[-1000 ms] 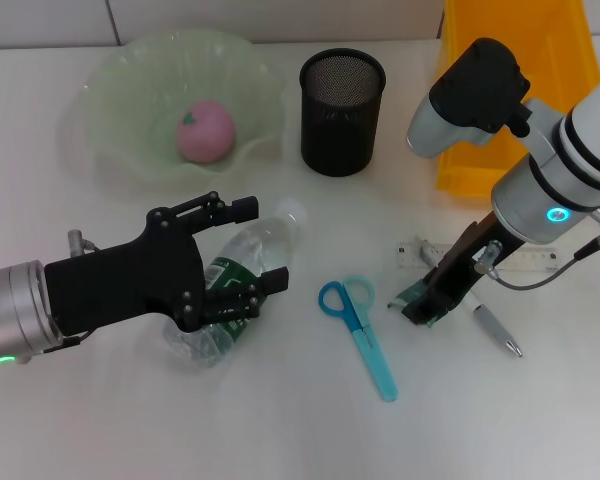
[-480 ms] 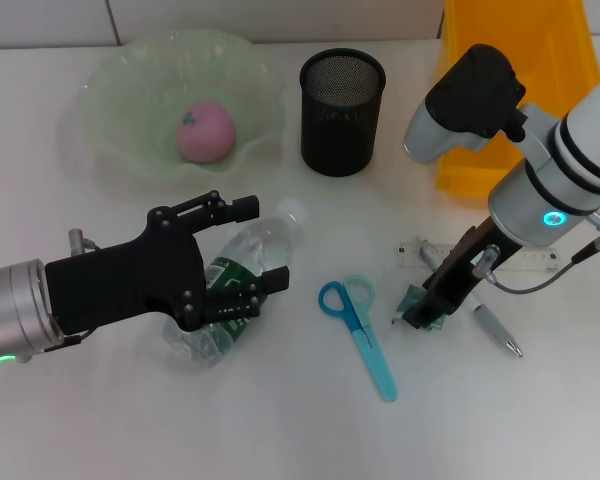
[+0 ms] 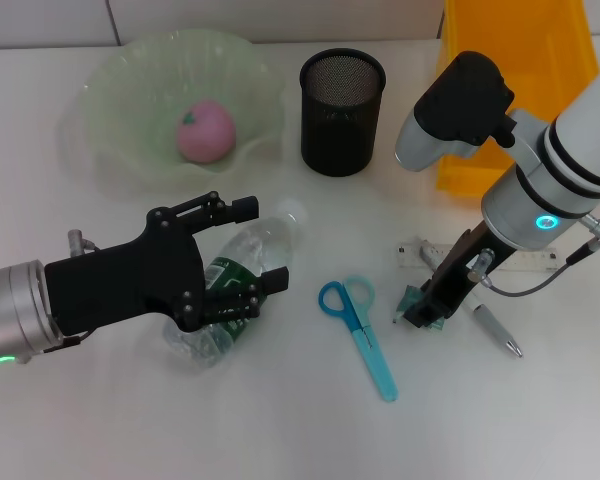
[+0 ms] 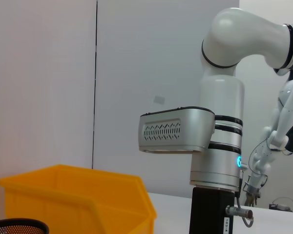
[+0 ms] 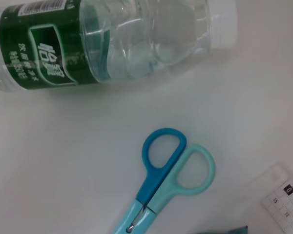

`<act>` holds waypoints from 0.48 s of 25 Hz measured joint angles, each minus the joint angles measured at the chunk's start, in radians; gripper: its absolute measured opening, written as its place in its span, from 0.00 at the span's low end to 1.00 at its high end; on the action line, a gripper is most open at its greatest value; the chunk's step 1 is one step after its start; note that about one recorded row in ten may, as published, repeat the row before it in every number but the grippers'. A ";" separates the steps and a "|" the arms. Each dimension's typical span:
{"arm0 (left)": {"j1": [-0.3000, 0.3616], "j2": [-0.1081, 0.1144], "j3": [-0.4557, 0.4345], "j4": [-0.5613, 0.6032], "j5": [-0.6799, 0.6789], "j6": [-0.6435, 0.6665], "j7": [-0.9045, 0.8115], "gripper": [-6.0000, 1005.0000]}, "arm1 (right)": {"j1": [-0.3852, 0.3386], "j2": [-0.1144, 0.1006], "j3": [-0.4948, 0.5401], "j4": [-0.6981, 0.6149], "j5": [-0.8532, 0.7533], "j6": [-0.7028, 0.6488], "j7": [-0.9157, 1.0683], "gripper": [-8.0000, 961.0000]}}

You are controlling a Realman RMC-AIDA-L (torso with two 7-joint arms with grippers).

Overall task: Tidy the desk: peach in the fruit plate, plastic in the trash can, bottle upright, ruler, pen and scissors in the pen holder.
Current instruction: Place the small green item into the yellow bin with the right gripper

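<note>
The peach (image 3: 205, 131) lies in the fruit plate (image 3: 110, 90) at the desk's (image 3: 280, 420) far left. The pen holder (image 3: 342, 112) stands right of the plate, the trash can (image 3: 510, 40) farther right. The bottle (image 3: 242, 262) lies before the plate; scissors (image 3: 358, 320), ruler (image 3: 420, 250) and pen (image 3: 495, 328) lie to its right.

You're looking at a robot test lab: a cluttered white table (image 3: 280, 420) against plain pale wall panels (image 4: 44, 83), with a yellow storage bin (image 3: 515, 60) alongside.
</note>
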State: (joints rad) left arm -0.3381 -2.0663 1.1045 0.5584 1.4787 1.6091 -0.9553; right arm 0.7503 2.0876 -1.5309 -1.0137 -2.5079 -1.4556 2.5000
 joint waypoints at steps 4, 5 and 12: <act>0.000 0.000 0.000 0.000 0.000 0.000 0.000 0.81 | -0.003 0.000 0.004 -0.005 0.015 -0.002 -0.003 0.36; 0.001 0.000 0.000 0.000 0.000 -0.001 -0.001 0.81 | -0.006 -0.001 0.007 -0.015 0.030 -0.005 -0.003 0.36; 0.001 0.000 0.000 0.000 0.000 -0.001 -0.004 0.81 | -0.047 -0.009 0.138 -0.197 0.055 -0.117 -0.005 0.35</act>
State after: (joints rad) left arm -0.3374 -2.0663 1.1044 0.5584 1.4786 1.6077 -0.9588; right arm 0.7030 2.0788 -1.3929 -1.2108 -2.4531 -1.5723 2.4948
